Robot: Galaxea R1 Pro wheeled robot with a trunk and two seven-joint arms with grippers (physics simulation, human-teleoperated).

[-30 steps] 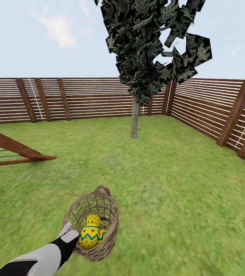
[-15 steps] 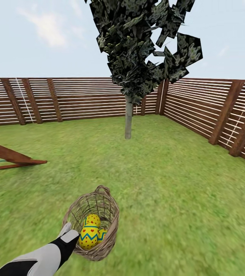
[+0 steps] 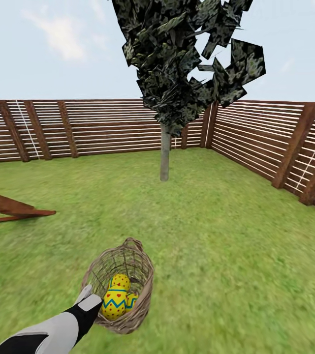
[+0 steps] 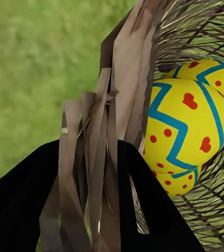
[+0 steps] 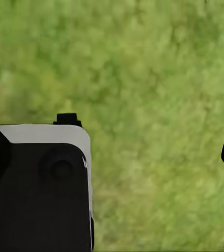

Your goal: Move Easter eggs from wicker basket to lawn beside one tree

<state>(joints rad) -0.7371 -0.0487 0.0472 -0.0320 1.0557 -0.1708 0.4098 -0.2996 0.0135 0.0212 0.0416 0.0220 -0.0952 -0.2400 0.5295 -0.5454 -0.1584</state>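
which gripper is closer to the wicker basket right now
Left. The left gripper is shut on the wicker basket rim. The right gripper hangs open over bare lawn, away from the basket.

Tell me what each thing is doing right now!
Open-woven brown-grey wicker basket: held off the grass, tilted, its wall pinched by the left claw.
Three yellow Easter eggs with blue zigzags and red dots: all inside the basket, bunched together.
Left claw: shut on the basket's wall.
Right claw: open, nothing between its fingers, over green grass.
Grey-trunked tree: upright near the fence corner.
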